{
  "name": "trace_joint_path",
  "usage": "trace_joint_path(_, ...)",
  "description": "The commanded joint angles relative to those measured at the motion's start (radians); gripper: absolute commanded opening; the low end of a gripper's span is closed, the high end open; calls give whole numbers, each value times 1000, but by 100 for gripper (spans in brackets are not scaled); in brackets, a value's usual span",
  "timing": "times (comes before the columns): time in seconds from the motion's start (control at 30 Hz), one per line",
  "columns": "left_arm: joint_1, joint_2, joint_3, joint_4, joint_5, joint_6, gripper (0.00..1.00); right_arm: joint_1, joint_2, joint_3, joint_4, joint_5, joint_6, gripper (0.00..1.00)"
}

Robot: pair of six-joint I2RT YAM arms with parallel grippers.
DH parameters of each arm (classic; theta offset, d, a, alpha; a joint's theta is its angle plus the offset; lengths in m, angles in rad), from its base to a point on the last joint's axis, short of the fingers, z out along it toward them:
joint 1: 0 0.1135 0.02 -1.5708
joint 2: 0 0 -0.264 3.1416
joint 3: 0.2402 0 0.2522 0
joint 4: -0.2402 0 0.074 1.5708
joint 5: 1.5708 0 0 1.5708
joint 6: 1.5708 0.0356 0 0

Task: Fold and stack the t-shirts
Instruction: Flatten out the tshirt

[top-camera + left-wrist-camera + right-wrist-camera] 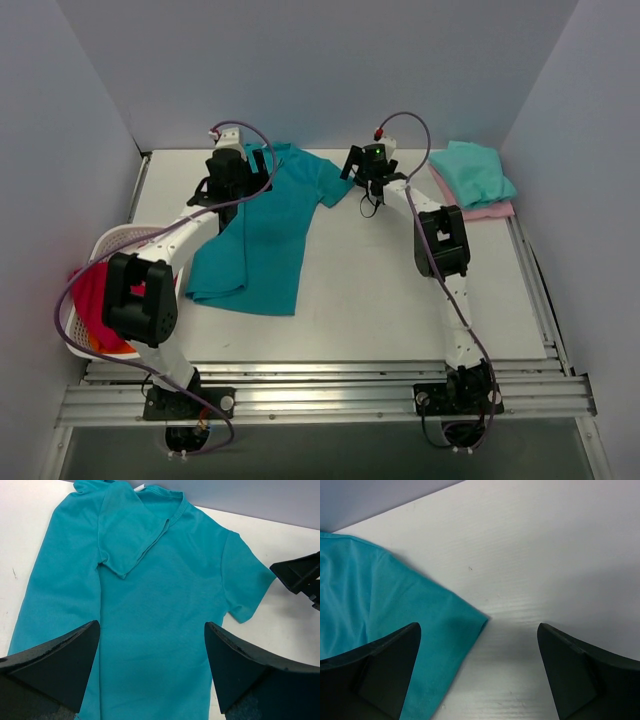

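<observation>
Overhead view from behind; both wrist views close above teal t-shirt [160, 630]

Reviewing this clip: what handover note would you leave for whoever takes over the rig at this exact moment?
Left claw: open, empty, over the chest of the teal shirt.
Right claw: open, empty, above the table beside that shirt's spread sleeve.
The teal shirt lies flat on the left half of the table, with its other sleeve folded onto the chest.
The mint-green shirt sits folded on the pink shirt at the far right corner.
Done: those two look folded and stacked.
Left: finish folding the teal shirt and add it to the stack. More cloth shows in the basket.
</observation>
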Motion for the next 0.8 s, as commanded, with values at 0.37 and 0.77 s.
trace_joint_path(0.37, 0, 34, 23, 49, 12, 2, 95, 26, 124, 99, 54, -70, 52, 93)
trace_joint_path(0.77, 2, 58, 28, 52, 13, 3, 95, 40, 170, 136, 57, -133, 66, 51)
